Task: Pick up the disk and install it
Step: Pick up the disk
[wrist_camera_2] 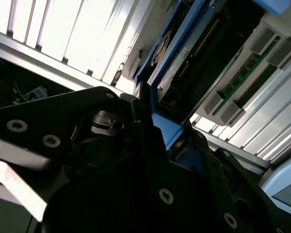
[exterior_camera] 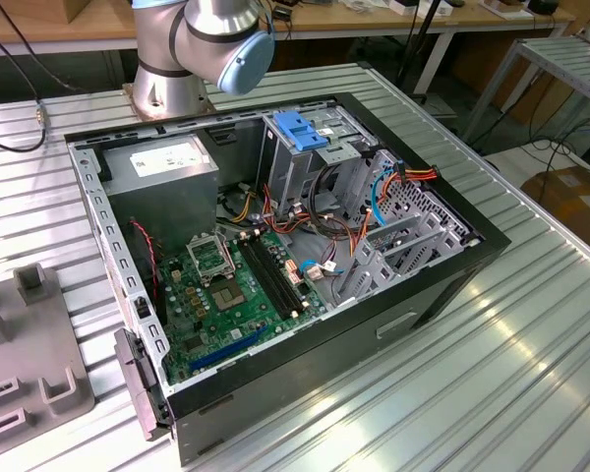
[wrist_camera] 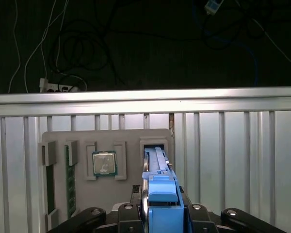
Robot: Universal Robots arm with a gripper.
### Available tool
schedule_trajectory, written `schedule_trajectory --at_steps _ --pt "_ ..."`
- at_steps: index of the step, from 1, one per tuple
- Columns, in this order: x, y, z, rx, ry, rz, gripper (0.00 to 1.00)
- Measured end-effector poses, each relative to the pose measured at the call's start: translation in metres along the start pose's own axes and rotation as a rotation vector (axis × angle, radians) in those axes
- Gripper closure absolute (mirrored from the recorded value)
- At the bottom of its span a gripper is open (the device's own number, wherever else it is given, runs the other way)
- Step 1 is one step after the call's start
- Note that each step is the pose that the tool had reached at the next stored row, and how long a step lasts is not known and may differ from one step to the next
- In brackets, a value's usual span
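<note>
Gripper (wrist_camera: 162,219) straddles the disk (wrist_camera: 158,167), with its body on either side of the blue carrier; it is clamped on it. The disk stands on edge at a slot of the grey tray (wrist_camera: 106,199) on the worktop (wrist_camera: 242,160), near the chip (wrist_camera: 104,162). Its long edge runs straight away from the gripper, in line with the gripper's gap.

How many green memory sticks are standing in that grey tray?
2. One memory stick stands beside the processor chip, on the side away from the disk; the other one slot further out. Part of the grey tray is hidden, so maybe more.
</note>
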State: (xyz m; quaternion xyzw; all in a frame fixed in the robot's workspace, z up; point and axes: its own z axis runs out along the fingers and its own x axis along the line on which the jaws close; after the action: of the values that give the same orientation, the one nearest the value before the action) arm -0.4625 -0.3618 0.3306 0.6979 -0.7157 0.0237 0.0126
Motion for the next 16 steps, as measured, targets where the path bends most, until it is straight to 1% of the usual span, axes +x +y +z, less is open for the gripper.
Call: schedule_trajectory --at_steps 6,16 --pt "0.0003 -0.0001 -0.0059 -0.0002 0.0001 0.000 0.63" --pt "0.0007 -0.0002 -0.0133 0.0000 -0.0001 0.000 0.63"
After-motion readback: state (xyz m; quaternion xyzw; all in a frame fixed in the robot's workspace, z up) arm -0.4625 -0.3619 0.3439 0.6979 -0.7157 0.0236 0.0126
